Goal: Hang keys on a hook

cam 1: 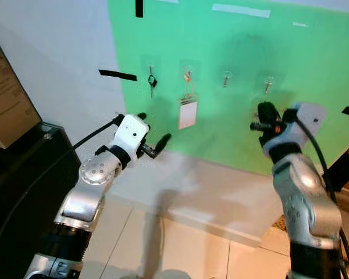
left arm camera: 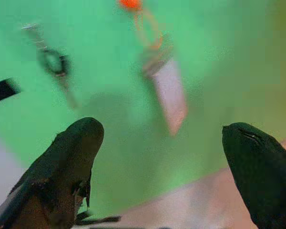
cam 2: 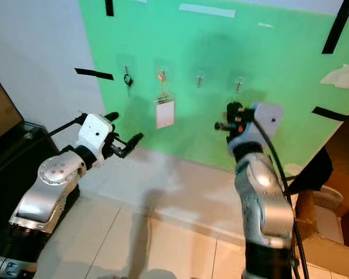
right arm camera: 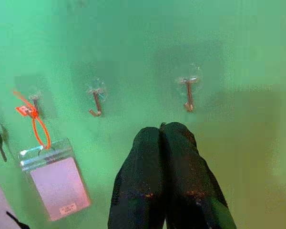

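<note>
- Small dark keys on a black fob (cam 1: 152, 81) are already hanging from the far-left clear adhesive wall hook (cam 1: 150, 68) on the green backdrop sheet (cam 1: 314, 87), long axis vertical.
- Next hook to the right is carrying a clear plastic badge holder with white card on an orange loop (cam 1: 187, 110); the two metal hooks further right (right arm camera: 96, 102) and (right arm camera: 188, 94) are bare.
- Left gripper (cam 1: 157, 145) is sitting below and slightly right of the keys, well apart from them, fingers spread wide with nothing between; forearm is angling up from lower left.
- Right gripper (right arm camera: 163, 143) is pointing at the sheet below the two bare hooks, fingers pressed together, nothing held.
- Judgement: left arm is nearer the keys; hanging looks done, so any coming move is probably a pull-back away from the wall.
</note>
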You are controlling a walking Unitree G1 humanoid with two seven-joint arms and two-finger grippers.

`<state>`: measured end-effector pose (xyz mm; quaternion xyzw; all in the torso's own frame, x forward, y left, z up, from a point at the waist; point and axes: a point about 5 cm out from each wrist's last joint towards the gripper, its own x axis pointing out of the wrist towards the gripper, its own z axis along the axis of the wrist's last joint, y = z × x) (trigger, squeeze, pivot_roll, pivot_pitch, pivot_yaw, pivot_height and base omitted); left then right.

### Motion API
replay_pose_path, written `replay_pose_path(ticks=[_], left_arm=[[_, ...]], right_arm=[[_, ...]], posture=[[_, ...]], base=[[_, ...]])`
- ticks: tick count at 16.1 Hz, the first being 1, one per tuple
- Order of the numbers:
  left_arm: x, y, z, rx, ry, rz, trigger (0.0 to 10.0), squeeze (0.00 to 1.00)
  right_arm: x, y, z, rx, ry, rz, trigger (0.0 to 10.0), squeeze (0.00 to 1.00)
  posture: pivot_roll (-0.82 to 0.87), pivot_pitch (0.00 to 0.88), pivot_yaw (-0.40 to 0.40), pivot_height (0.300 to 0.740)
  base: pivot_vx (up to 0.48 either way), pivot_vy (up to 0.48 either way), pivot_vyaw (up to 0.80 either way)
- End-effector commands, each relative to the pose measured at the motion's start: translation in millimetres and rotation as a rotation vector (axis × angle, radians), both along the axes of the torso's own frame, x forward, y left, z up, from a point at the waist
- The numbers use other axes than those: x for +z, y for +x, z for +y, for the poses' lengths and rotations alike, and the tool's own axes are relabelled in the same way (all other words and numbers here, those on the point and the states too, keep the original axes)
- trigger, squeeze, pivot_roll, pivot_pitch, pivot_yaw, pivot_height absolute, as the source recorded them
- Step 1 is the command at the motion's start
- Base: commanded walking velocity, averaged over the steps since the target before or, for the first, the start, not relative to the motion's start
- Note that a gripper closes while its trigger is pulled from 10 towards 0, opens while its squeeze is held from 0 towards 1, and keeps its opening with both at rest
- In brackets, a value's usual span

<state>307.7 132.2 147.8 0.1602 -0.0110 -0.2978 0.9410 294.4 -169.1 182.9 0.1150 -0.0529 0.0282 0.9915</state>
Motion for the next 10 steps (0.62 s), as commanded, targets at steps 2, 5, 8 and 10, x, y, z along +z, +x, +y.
replay_pose_path(ticks=[2, 5, 8, 10], left_arm=[[9, -1.9, -13.8, -0.170, -0.002, 0.013, 10.0, 0.00], [11, -5.3, -23.2, -0.287, 0.001, 0.040, 10.0, 0.00], [11, -4.8, -24.3, -0.306, 0.005, 0.048, 10.0, 0.00], [11, -5.4, -24.2, -0.313, 0.006, 0.052, 10.0, 0.00]], right_arm=[[4, 10.3, -3.4, 0.032, 0.018, 0.002, 10.0, 0.00], [11, 21.7, -8.7, 0.055, 0.022, -0.013, 10.0, 0.00], [18, 32.1, -18.6, 0.052, 0.031, -0.031, 10.0, 0.00], [21, 35.8, -24.4, 0.045, 0.026, -0.036, 10.0, 0.00]], posture=[[-0.04, 0.000, -0.025, 0.740], [-0.05, 0.000, -0.019, 0.740], [-0.05, 0.000, -0.015, 0.740], [-0.05, 0.000, -0.020, 0.740]], base=[[0.000, 0.000, 0.00], [0.000, 0.000, 0.00], [0.000, 0.000, 0.00], [0.000, 0.000, 0.00]])
